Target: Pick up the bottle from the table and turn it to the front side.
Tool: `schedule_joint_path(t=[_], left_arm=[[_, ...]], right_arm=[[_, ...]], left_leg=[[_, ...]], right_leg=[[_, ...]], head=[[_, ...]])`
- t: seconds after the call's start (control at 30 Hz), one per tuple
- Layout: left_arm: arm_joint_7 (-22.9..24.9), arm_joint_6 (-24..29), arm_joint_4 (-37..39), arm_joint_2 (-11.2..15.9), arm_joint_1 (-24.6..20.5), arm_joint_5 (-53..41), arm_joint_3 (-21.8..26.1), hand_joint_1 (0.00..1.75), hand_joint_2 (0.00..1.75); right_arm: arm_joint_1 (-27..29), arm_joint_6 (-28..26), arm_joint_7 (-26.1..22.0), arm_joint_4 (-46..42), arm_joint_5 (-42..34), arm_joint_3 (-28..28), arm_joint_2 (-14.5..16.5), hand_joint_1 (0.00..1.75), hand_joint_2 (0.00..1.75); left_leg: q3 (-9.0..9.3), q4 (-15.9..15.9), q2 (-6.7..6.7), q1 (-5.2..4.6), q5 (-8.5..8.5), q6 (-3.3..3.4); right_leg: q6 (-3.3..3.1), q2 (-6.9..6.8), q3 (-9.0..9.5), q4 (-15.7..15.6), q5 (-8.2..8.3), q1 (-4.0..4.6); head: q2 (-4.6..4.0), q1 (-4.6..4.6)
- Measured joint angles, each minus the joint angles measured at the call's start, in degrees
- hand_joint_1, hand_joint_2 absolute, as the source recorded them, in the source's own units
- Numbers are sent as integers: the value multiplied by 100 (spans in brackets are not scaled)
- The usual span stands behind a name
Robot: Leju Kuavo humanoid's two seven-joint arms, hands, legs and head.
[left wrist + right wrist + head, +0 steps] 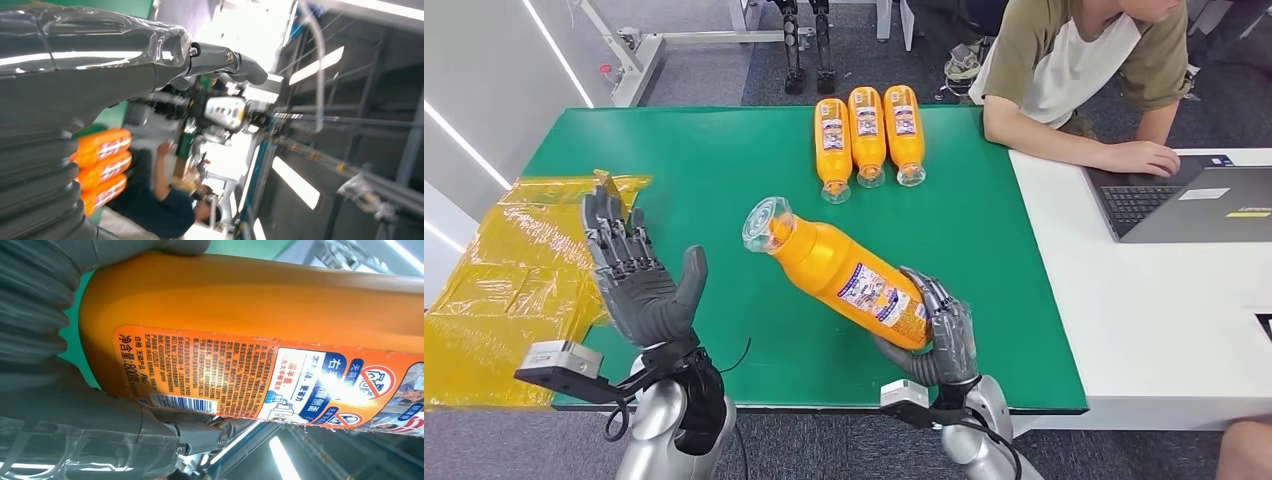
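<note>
While right hand (939, 335) fingers grip the tilted orange bottle (849, 272), left hand (636, 270) fingers spread, holding nothing.

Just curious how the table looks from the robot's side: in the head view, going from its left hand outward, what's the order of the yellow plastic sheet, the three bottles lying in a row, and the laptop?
From the left hand:
1. Yellow plastic sheet, right beside it at the table's left end.
2. Three bottles in a row, at the far edge of the green table.
3. Laptop, far right, on the white table.

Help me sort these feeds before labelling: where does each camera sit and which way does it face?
Head view: high on the body, looking down at the green table; both arms show, right robot hand holding the bottle, left robot hand open.
Left wrist view: behind the left robot hand, facing the room and ceiling lights, with three lying bottles at the edge, shared with the head view.
Right wrist view: behind the right robot hand, against the bottle's label.
</note>
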Motion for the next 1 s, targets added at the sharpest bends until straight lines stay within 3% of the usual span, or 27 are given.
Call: schedule_joint_path(t=[0.2,0.57,0.8,1.0], left_arm=[[0,-617,865,-60,-209,-65,-401,0,175],[0,-875,1614,-87,-387,-85,-754,0,175],[3,-1139,1645,-89,-410,-300,-848,0,175],[15,-1198,1644,-89,-410,-409,-839,0,175]], right_arm=[[65,1,13,-57,-346,-116,425,175,175],[-8,4,63,112,-516,52,584,175,175],[-68,51,725,332,-34,350,584,175,175],[-186,747,1150,585,588,594,583,175,175]], left_leg=[[0,1,6,-1,1,0],[0,2,10,-1,-2,-2],[0,1,10,-1,-2,-2],[-1,2,11,-1,-2,-2]], right_leg=[[-2,3,0,0,2,-1],[-4,5,-2,-1,3,0],[-4,5,-2,0,3,0],[-4,7,-2,0,3,-1]], head=[[0,1],[0,-1],[0,-1],[0,-1]])
